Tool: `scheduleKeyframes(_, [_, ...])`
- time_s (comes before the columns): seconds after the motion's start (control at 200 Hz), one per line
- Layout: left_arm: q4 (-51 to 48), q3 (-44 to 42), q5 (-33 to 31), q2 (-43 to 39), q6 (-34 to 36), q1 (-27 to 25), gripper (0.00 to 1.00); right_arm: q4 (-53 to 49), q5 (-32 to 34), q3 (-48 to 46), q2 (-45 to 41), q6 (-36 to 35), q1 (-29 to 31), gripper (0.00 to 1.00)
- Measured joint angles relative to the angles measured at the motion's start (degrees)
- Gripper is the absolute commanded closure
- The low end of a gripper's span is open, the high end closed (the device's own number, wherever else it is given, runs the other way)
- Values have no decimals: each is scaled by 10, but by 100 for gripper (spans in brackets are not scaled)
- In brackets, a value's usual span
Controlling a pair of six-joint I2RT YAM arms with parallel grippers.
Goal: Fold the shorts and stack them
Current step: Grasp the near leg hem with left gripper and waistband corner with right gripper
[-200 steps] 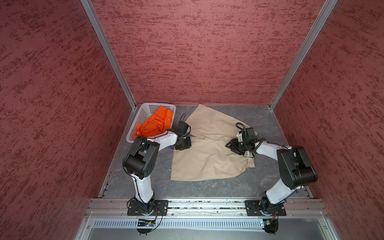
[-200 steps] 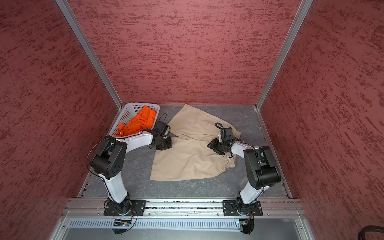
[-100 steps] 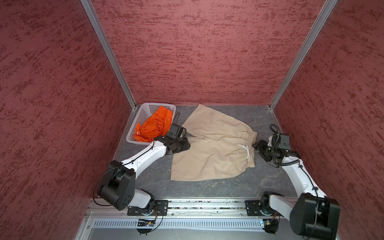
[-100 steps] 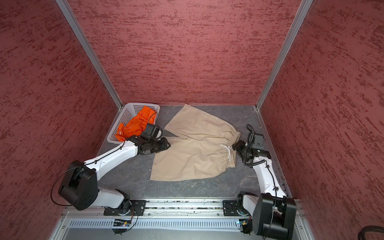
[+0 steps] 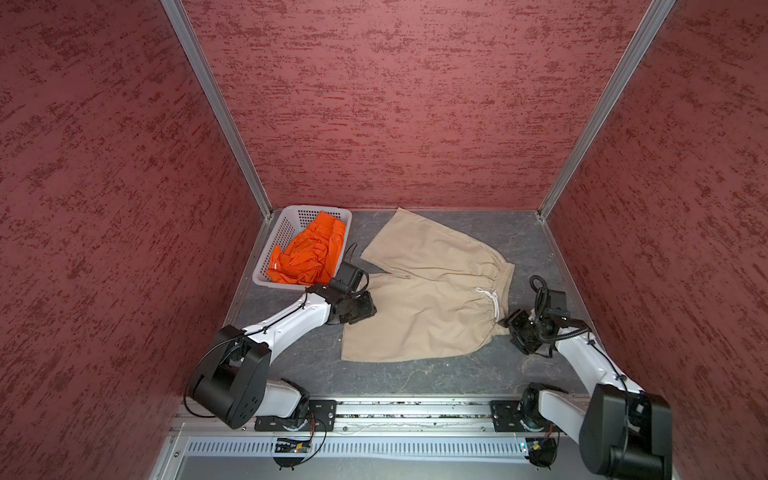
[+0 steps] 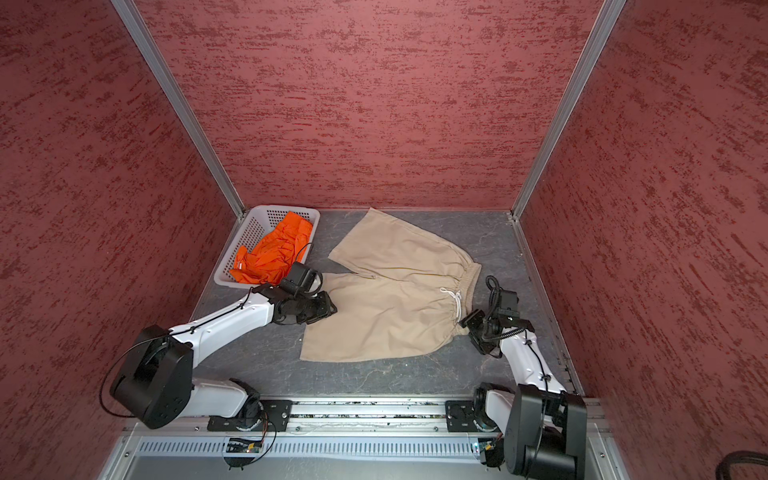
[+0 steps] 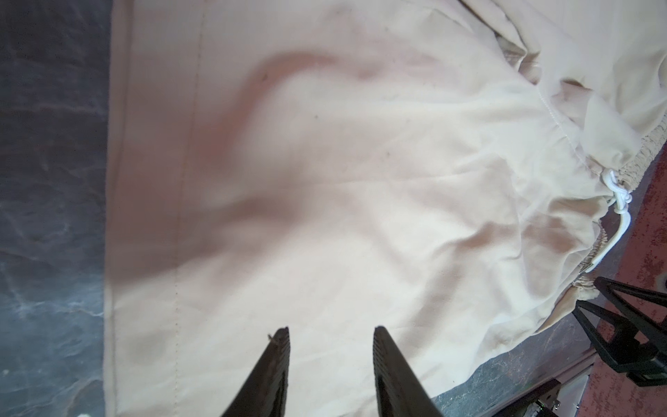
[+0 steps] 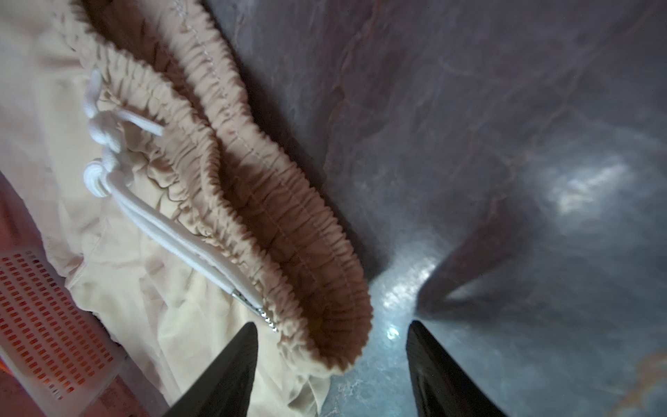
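The beige shorts (image 5: 424, 299) (image 6: 386, 299) lie spread flat on the grey table, waistband to the right and both legs to the left. The white drawstring (image 5: 492, 301) (image 8: 173, 231) rests on the waist. My left gripper (image 5: 365, 309) (image 6: 330, 309) (image 7: 330, 330) is open over the near leg by its hem, with nothing between its fingers. At the near end of the waistband (image 8: 288, 231) my right gripper (image 5: 509, 326) (image 6: 467, 324) (image 8: 332, 325) is open, and the band's end lies loose between its fingers. The orange shorts (image 5: 309, 253) (image 6: 272, 249) lie crumpled in the basket.
A white perforated basket (image 5: 282, 232) (image 6: 249, 228) (image 8: 43, 325) stands in the back left corner, just behind my left wrist. Red walls close the table in on three sides. Bare grey table (image 5: 415, 374) shows in front of the beige shorts.
A second ago my grippers were well apart over the flat beige shorts, the left by the near leg's hem and the right near the waist. The right one has since moved right and to the front, the left one mainly a little to the front, and the shorts still lie spread out with the waist at the right.
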Motion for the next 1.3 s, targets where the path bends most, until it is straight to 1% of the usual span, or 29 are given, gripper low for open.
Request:
scheduleKeyframes(0.06, [0, -2, 4, -1, -2, 0, 60, 12, -8, -1, 4, 9, 0, 60])
scheduleKeyframes(0.1, [0, -6, 7, -5, -7, 0, 60, 19, -12, -1, 6, 10, 0, 70])
scheduleKeyframes(0.175, [0, -17, 17, -20, -21, 0, 58, 25, -16, -2, 8, 12, 0, 82])
scheduleKeyframes(0.215, [-1, -24, 24, -31, -32, 0, 58, 26, -16, -3, 8, 13, 0, 85])
scheduleKeyframes(0.376, [-28, -54, 36, -86, -88, 4, 56, 31, -17, -10, 3, 15, 0, 87])
scheduleKeyframes(0.516, [-69, -63, 35, -142, -136, 10, 51, 31, -19, -12, -4, 15, 0, 88])
scheduleKeyframes(0.641, [-96, -81, 22, -210, -196, 16, 51, 27, -19, -12, -16, 12, 0, 88])
scheduleKeyframes(0.781, [-140, -108, -11, -266, -268, 22, 52, 18, -18, -7, -21, 3, 0, 88])
scheduleKeyframes(0.987, [-189, -136, -40, -279, -331, 30, 52, 12, -18, -6, -20, -7, 0, 88])
scheduleKeyframes(1.167, [-194, -160, -44, -272, -358, 30, 50, 11, -19, -5, -15, -14, 0, 88])
scheduleKeyframes(1.297, [-190, -175, -43, -256, -368, 30, 52, 10, -21, -1, -5, -21, 0, 88])
